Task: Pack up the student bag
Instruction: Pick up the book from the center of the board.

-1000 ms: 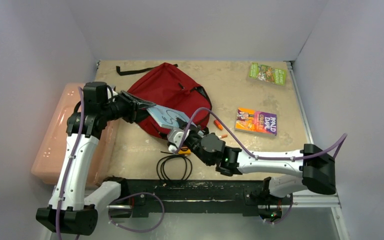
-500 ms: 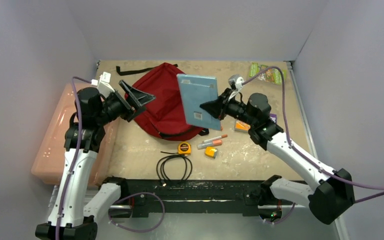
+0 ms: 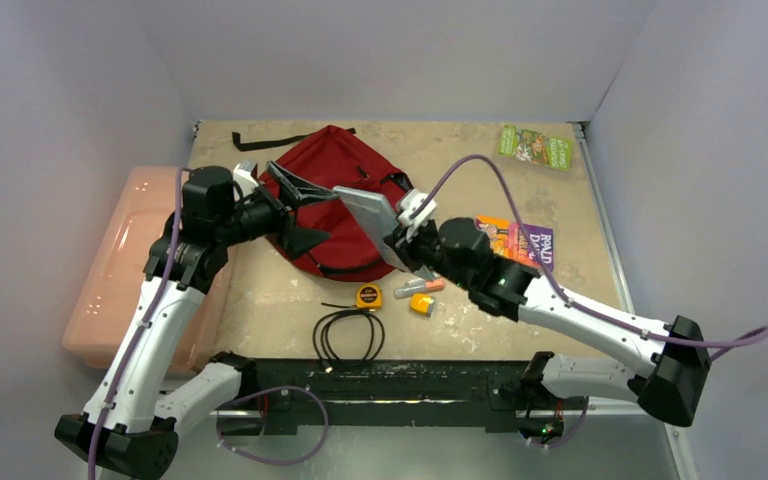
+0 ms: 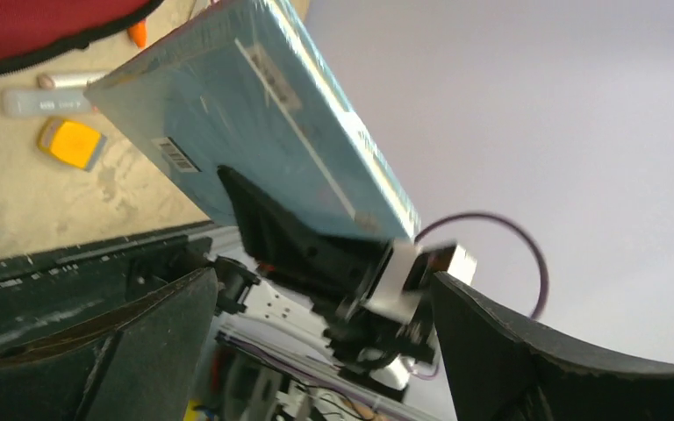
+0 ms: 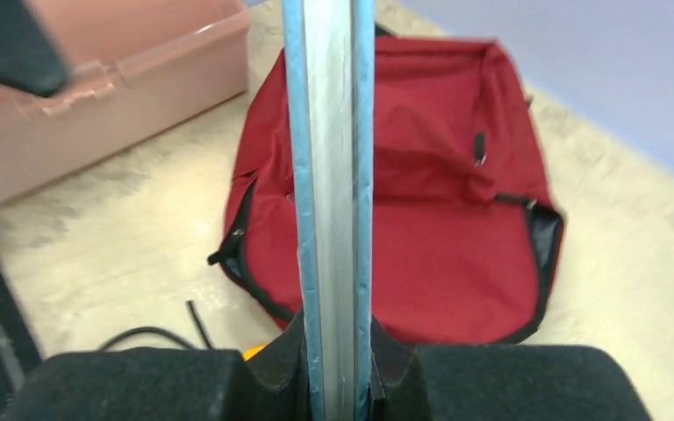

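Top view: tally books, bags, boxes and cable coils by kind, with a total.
3 books: blue book, purple book, green book
1 student bag
1 pink box
1 cable coil
Total: 6

The backpack (image 3: 335,180) lies on the bench (image 3: 460,160); a box (image 3: 120,250) sits left of it, a book (image 3: 532,245) right, a tape measure (image 3: 367,296) and a cable (image 3: 348,333) in front.

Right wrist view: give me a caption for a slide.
The right tool holds a blue book edge-on, red student bag lying beyond.
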